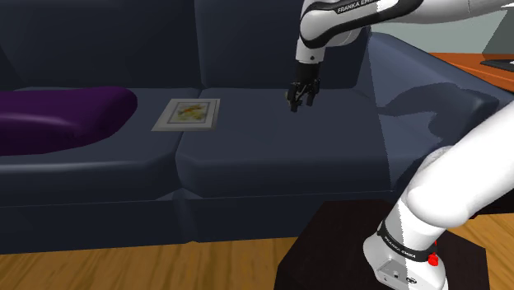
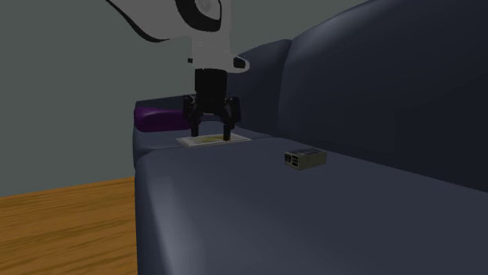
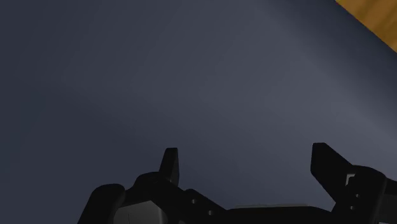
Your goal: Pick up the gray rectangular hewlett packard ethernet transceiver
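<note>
Black gripper (image 2: 211, 131): wide open and holding nothing. It points down over the sofa seat and seems to hang clear of the fabric.
Black fingers (image 3: 170, 163): well apart in the wrist view, with bare dark seat cloth between them.
White arm (image 1: 346, 16): reaches from the stand over the seat at the shoulder view's right.
Grey transceiver (image 2: 305, 158): a small box lying flat on the seat, toward the backrest. In the second exterior view it sits to the right of the gripper, apart from it and untouched.
Dark-blue sofa (image 2: 258, 203): its seat carries the transceiver and a flat print.
Pale print (image 1: 188, 114): lies flat on the seat, to the shoulder view's left of the gripper and well apart from it. It is not the target.
Purple cushion (image 1: 58, 115): at the sofa's far end in the shoulder view's left, beyond the print.
Wood floor (image 1: 123, 268): runs in front of the sofa.
Dark stand (image 1: 329, 247): sits at the shoulder view's lower right.
Task so far: by my reading only the approach is under way. The gripper is open and above the right seat, but nothing has been grasped or lifted.
Task left: nearly all of it. The gripper must shift toward the backrest until the transceiver lies between the fingers. It must then come down around the box, close on it and raise it off the seat.
</note>
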You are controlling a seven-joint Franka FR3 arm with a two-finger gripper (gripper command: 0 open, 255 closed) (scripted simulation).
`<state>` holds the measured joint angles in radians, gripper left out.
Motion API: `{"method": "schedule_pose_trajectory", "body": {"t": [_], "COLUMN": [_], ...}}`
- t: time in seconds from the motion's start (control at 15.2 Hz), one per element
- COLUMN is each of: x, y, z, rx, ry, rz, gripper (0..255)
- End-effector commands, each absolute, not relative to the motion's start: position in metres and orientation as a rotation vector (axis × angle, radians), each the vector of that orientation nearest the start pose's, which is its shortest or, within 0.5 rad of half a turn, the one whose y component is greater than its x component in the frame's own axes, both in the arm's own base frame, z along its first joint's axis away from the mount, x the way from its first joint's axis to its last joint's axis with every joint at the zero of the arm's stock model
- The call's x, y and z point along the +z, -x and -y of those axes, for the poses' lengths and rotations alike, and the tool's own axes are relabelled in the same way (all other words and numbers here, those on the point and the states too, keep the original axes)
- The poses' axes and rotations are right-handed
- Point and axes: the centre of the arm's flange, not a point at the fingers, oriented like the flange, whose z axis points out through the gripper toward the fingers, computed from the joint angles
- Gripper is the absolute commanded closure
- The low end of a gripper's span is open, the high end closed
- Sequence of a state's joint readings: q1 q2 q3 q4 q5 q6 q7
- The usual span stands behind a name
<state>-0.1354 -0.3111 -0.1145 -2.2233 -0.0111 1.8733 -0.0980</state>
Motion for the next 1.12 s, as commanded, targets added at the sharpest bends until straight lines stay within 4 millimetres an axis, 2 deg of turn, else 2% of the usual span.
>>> {"method": "schedule_pose_trajectory", "body": {"t": [0.0,1.06], "x": [0.491,0.450], "y": [-0.453,-0.555], "z": [0.134,0.304], "rx": [0.046,-0.027], "ry": [3.106,3.119], "rz": [-0.244,-0.431], "gripper": [0,0]}}
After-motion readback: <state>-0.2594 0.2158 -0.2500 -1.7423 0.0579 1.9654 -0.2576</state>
